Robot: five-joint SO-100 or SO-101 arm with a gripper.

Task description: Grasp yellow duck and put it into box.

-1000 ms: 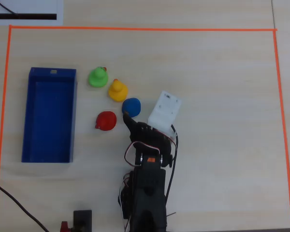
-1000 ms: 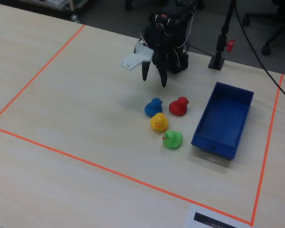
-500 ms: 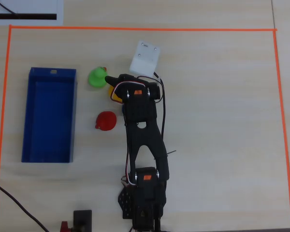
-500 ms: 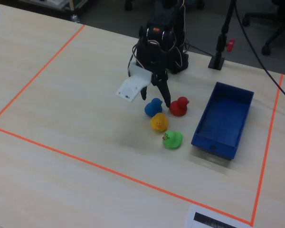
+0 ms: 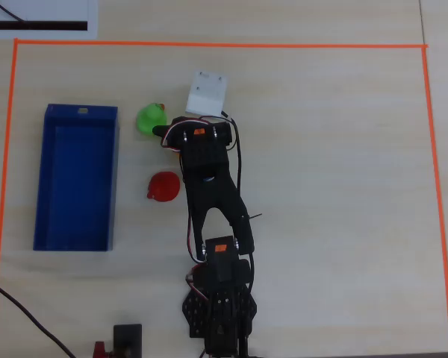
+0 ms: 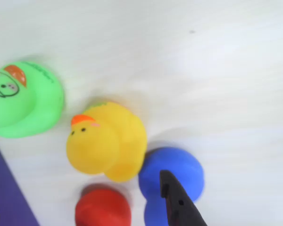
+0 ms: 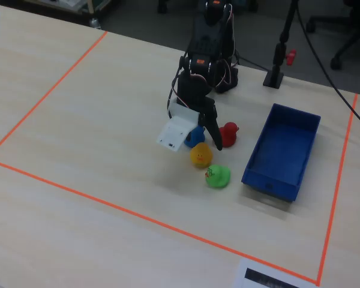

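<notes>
The yellow duck (image 6: 106,141) sits on the table among three other ducks: green (image 6: 23,99), blue (image 6: 172,181) and red (image 6: 103,207). In the fixed view the yellow duck (image 7: 200,155) lies just in front of my gripper (image 7: 209,137), left of the blue box (image 7: 282,150). My gripper (image 6: 78,188) is open and empty and hovers above the ducks. One black finger (image 6: 179,202) is over the blue duck; the other only shows at the left edge. In the overhead view the arm (image 5: 205,160) hides the yellow duck; the box (image 5: 76,177) lies at the left.
Green duck (image 5: 151,118) and red duck (image 5: 164,186) lie between the arm and the box. The blue duck (image 7: 196,136) is under the gripper. Orange tape (image 5: 209,45) frames the work area. A black stand (image 7: 276,66) is behind the box.
</notes>
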